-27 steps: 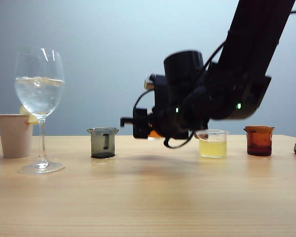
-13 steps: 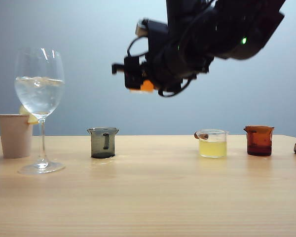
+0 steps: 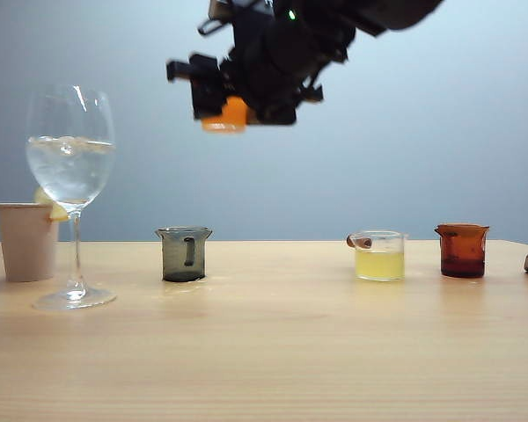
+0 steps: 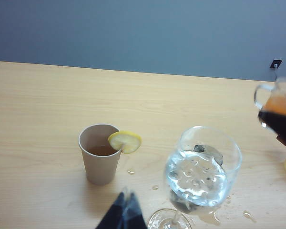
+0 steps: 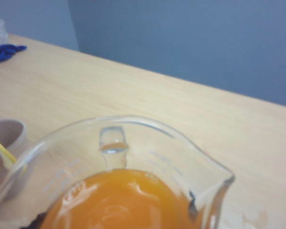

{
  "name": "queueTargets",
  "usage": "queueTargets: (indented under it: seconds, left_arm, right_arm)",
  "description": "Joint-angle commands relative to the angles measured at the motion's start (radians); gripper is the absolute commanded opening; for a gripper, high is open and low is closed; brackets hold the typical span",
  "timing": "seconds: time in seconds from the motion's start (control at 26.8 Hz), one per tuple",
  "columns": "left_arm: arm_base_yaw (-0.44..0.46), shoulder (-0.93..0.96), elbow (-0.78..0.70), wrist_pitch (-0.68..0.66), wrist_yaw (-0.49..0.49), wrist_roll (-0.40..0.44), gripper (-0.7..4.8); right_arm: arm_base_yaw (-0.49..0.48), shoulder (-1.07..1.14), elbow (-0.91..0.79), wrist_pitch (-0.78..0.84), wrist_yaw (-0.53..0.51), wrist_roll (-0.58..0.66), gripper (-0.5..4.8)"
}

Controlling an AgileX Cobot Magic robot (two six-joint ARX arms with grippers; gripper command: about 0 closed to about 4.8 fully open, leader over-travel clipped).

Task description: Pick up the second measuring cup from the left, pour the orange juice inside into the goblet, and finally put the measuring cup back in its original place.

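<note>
taking the goblet (image 3: 70, 198) as the landmark, a beige paper cup (image 3: 26, 241) stands on the counter (image 3: 264, 352) just to its left and a little behind, and the left wrist view shows a lemon slice (image 4: 125, 141) on that cup's rim. the goblet itself stands upright near the counter's left end, its bowl holding clear liquid. the left claw (image 4: 122, 215) shows only as dark blurred tips close to the goblet's foot, and i cannot tell whether it is wide or narrow. to the right of the goblet a smoky grey cup (image 3: 184, 253) sits on the counter. above and to the right of the goblet, well clear of the counter, the right claw (image 3: 222, 107) holds the second measuring cup from the left (image 3: 226, 115), gripped between its jaws and raised higher than the goblet's rim; the right wrist view shows the orange juice (image 5: 119, 200) inside the clear cup. farther right of the goblet stand a clear cup of pale yellow liquid (image 3: 379, 256) and then an amber cup (image 3: 462, 251).
</note>
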Motion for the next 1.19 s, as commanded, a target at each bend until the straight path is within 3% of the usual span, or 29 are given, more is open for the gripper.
queueTargets:
  seconds: [0.04,0.52,0.82,1.19]
  left_arm:
    - [0.000,-0.001,0.001,0.008,0.005,0.001,-0.04]
    - [0.000,-0.001,0.001,0.008,0.005,0.001,-0.04]
    - [0.000,-0.001,0.001,0.008,0.005,0.001,-0.04]
    - [0.000,-0.001,0.001,0.008,0.005,0.001,-0.04]
  right_arm:
    - [0.009,-0.010,0.065,-0.008,-0.017,-0.001,1.03]
    - [0.043,0.036,0.280,-0.154,-0.059,-0.002,1.02]
    - [0.066,0.066,0.317,-0.196,-0.064,-0.082,1.03]
    - [0.067,0.111,0.353,-0.208,-0.066,-0.089,1.03]
